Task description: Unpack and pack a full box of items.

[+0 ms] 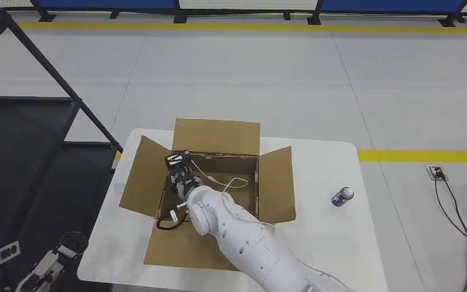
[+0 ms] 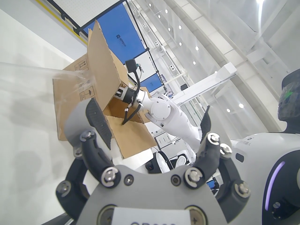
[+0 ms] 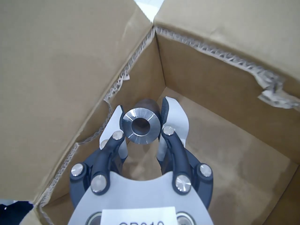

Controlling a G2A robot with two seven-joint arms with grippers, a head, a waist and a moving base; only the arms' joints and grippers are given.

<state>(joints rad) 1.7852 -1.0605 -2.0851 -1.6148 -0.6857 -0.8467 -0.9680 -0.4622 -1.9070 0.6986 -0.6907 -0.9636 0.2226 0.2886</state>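
Between the fingers of my right tool sits a dark can, clamped across its round body with one finger on either side. I judge that grip was chosen because the curved wall offers two opposed faces to squeeze while leaving both ends free. Its long axis runs across the tool, roughly at right angles to the way the fingers point. The shiny dished end faces up and the other end aims down toward the floor of the box, close to an inner corner. Whether that lower end touches the cardboard I cannot tell, so I can't say if this is a pick-up or a set-down. From above, the arm lies over the near flap at a slant, and the flaps are all folded outward, which I take to be what keeps the opening free for the wrist. Out on the table, well apart from the box on my right, a blue can looks to be standing upright. My left tool hangs spread wide with nothing in it, low beside the table's edge and facing up at the box from outside, out of the way as I read it
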